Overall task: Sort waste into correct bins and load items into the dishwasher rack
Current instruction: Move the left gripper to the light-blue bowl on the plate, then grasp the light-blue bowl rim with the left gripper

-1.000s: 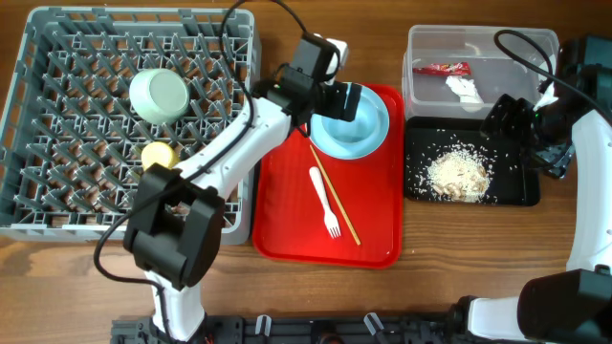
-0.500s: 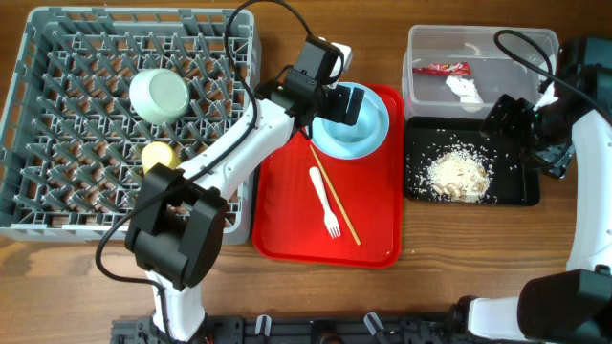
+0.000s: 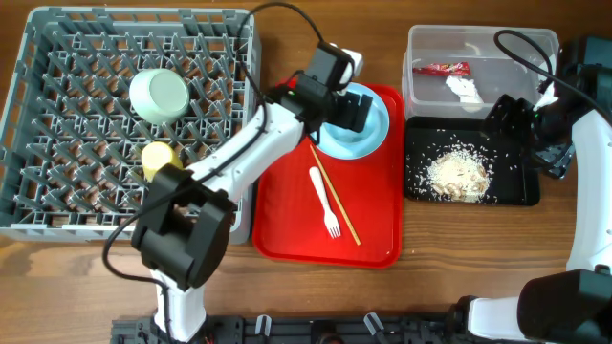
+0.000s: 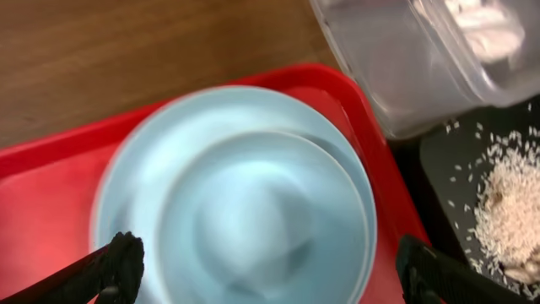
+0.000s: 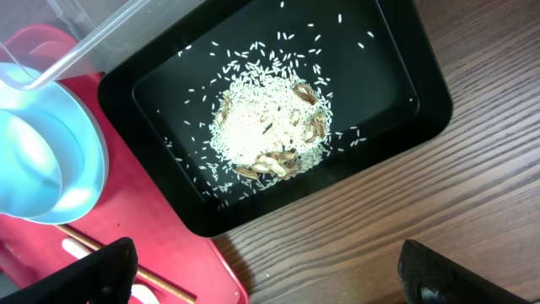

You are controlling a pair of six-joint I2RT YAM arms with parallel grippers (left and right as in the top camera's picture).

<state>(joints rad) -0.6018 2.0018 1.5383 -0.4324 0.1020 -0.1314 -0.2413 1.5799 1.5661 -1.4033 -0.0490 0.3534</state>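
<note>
This is looking like a robotics lab bench staged as a canteen wash-up station: a wooden table (image 3: 440, 287) is carrying a dishwasher rack (image 3: 76, 162) at nine o'clock and a red serving tray (image 3: 287, 210) centrally, while a left arm (image 3: 239, 153) and a right arm (image 3: 593, 191) are rising from a black mounting rail (image 3: 316, 330) at six o'clock.

Bright, even light comes from above, and only soft, short shadows hug the large grey-blue plastic dishwasher rack (image 3: 115, 226) in the overhead view. The left wrist view is smeared with blur, the pale blue bowl (image 4: 245, 228) and the clear rectangular plastic tub (image 4: 396, 67) both soft-edged. The right wrist view is crisp, each of the whitish rice-like crumbs (image 5: 261, 127) sharp on the faintly gleaming shallow black tray (image 5: 380, 76).
</note>
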